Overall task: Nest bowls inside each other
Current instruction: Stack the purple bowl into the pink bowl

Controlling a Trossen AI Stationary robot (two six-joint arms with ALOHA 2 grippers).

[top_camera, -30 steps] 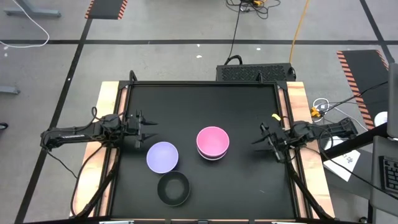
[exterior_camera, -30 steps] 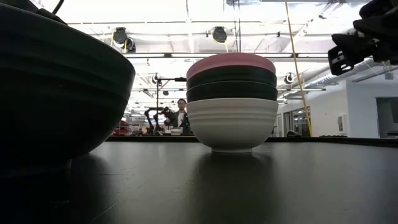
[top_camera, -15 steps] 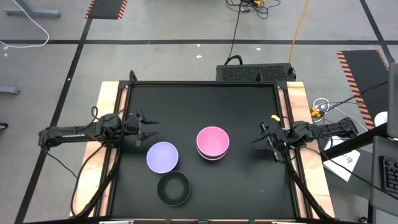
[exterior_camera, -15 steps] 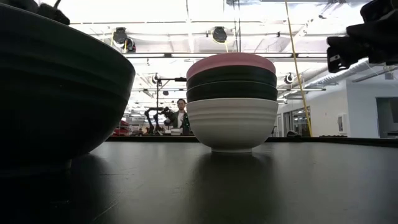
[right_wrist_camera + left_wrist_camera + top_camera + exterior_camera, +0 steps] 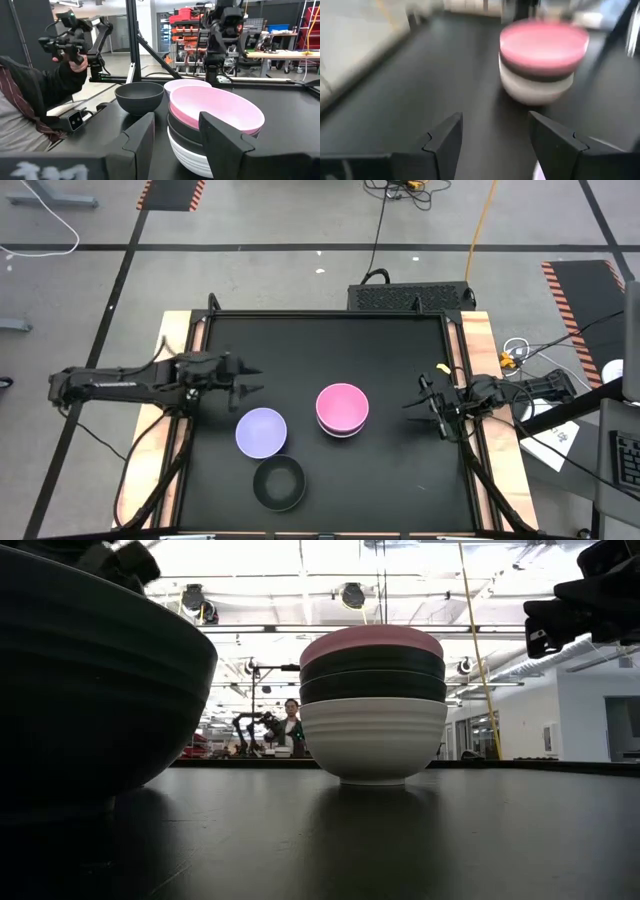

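black table (image 5: pixel 320 340) mid-field: pink-topped stack (image 5: pixel 342 409), lavender bowl (image 5: pixel 261 432), black bowl (image 5: pixel 279 483), all mouths up.
i see left gripper (image 5: pixel 250 380) spread above lavender; right gripper (image 5: pixel 412 406) spread near the right edge, both empty.

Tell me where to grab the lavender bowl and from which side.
Probably grip the lavender bowl by its thin rim, coming down from above. It sits upright and open, and the left pincer, hovering open just beside it, can put one finger inside the wall and one outside.
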